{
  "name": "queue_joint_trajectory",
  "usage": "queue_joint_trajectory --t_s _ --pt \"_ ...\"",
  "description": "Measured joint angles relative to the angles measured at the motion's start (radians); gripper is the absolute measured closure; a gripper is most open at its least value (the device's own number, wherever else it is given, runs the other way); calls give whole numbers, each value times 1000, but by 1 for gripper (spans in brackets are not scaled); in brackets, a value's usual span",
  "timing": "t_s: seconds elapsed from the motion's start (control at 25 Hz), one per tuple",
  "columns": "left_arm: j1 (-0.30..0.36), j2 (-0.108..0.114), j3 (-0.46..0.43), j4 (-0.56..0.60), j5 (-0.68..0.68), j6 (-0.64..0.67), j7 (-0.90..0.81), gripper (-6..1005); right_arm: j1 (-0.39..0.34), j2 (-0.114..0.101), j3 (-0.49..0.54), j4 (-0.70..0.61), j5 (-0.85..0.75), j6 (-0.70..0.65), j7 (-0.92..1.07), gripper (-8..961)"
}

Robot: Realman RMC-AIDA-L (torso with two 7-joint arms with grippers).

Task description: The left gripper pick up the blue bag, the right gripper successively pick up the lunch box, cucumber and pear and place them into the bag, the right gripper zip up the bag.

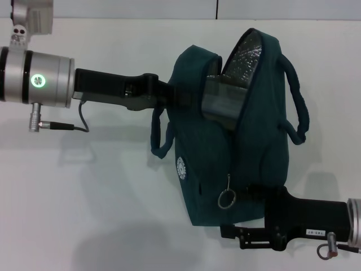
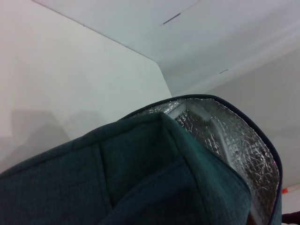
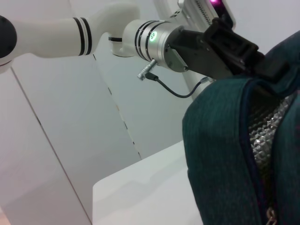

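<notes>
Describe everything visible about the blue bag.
The blue bag is dark teal fabric with silver foil lining showing through its partly open top. It has two loop handles, one hanging on each side, a small white round logo and a ring zip pull dangling on its front. It stands on the white table. The left gripper meets its upper edge from the robot's left; the right gripper is at its lower near corner.

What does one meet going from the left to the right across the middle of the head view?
Silver joint of the left arm → left gripper at the bag's side → blue bag → foil lining in its open mouth → loop handle.
</notes>
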Motion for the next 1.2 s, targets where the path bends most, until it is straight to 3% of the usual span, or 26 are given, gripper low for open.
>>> queue_joint_trajectory --t_s 0.4,1.2 --pt "1 0 -2 -1 0 2 5 947 1 -3 -4 6 8 -42 -20 168" --pt "3 -1 -3 1 0 9 7 945 -6 -6 5 21 14 13 -14 250"
